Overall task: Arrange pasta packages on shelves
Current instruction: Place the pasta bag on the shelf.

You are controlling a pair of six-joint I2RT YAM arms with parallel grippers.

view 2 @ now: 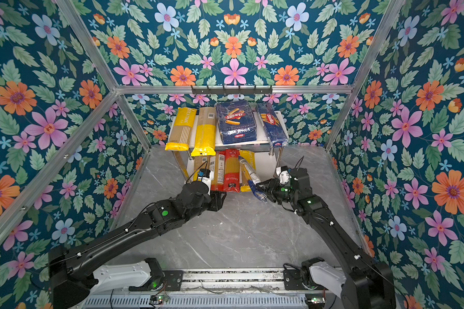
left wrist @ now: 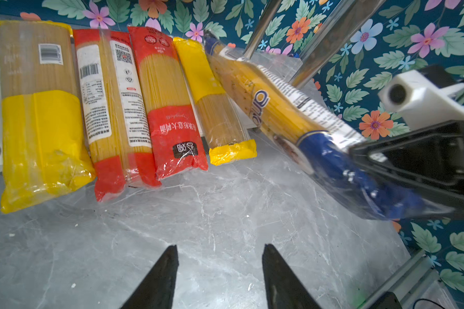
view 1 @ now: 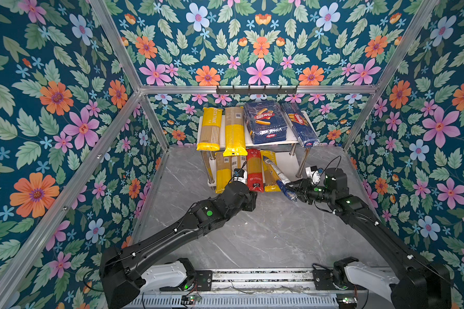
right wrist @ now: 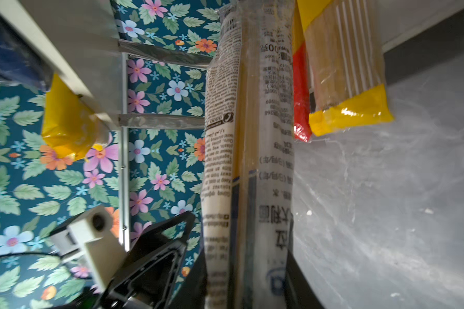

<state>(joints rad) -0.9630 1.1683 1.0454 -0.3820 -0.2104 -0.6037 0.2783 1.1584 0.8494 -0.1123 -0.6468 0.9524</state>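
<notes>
1. Right gripper on my feed is clamped on the near, blue end of the clear-blue spaghetti bag; the right wrist view shows the bag running straight out from between the jaws.
2. That bag is tilted, its far end reaching in over the lower shelf, just beside the small yellow pack, while its held end hangs off the marble tabletop.
3. My left gripper holds nothing: in the left wrist view its two dark fingertips stand apart over bare marble, in front of the row on the lower shelf.
4. From that camera I read the lower row as follows: a wide yellow pack, a red pack with white labels, a second red pack, the small yellow pack, then the tilted bag in the other arm's grip.
5. All four lying packs stick out past the shelf's front edge, their near ends over the marble.
6. On the upper shelf I see in both top views two long yellow packs, the wide dark-blue Barilla rigatoni bag and the long blue Barilla spaghetti pack.
7. A black hook rail sits on the frame bar behind the rack.
</notes>
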